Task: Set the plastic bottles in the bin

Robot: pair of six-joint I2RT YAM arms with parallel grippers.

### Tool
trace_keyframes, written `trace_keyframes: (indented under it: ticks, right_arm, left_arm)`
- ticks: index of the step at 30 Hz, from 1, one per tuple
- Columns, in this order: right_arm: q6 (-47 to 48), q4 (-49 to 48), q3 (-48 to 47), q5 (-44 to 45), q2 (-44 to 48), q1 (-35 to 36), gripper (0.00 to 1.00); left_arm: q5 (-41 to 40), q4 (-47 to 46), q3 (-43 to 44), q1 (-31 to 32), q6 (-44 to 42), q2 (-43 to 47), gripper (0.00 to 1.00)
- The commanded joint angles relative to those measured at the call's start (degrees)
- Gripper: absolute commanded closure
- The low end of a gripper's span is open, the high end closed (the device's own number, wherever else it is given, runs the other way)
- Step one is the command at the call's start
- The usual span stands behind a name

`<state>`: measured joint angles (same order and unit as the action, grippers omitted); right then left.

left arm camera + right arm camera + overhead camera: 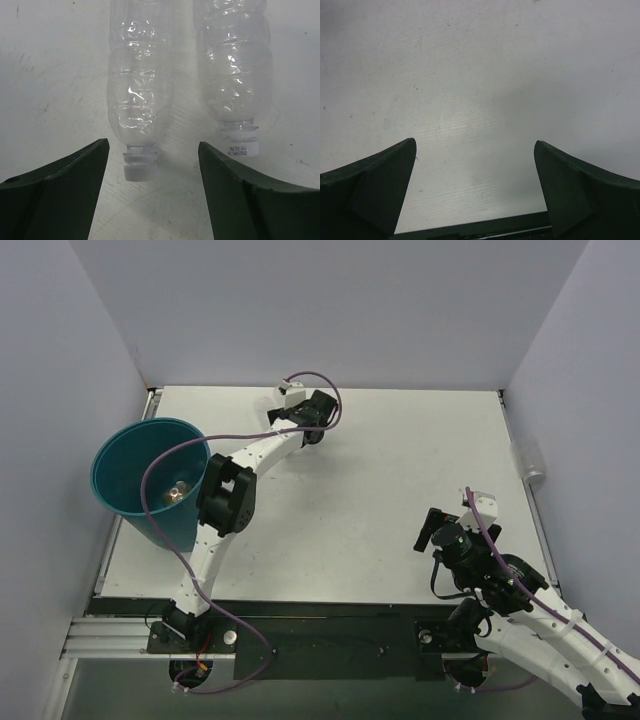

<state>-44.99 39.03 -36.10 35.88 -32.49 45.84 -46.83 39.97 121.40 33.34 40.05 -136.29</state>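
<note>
Teal bin (pixel 120 455) at nine o'clock holds one small bottle (pixel 178 490); at twelve a clear bottle (pixel 140 95) and its neighbour (pixel 235 75) lie loose before my left gripper (pixel 152 145), spread and empty like the right gripper (pixel 475 141).

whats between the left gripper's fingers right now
Left wrist view: the capped neck of a clear bottle lies between the fingers of the open left gripper; a second bottle lies outside.

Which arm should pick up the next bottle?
Left. The left gripper, open, straddles the cap end of a clear bottle lying on the table, with a second bottle beside it. The right gripper, open too, faces only bare table.
</note>
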Motion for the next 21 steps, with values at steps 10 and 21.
trace_keyframes:
  ticks: [10,21]
  right_arm:
    - [-0.8,1.8,-1.2,2.0,-1.5,0.5,0.02]
    - [-0.8,2.0,-1.1,1.8,-0.6,0.5,0.02]
  left_arm:
    - [-0.7,-4.9,-6.8,-3.2,6.3,-0.1,0.33]
    - [0.2,-5.0,-8.8,-3.8,5.8,2.1,0.67]
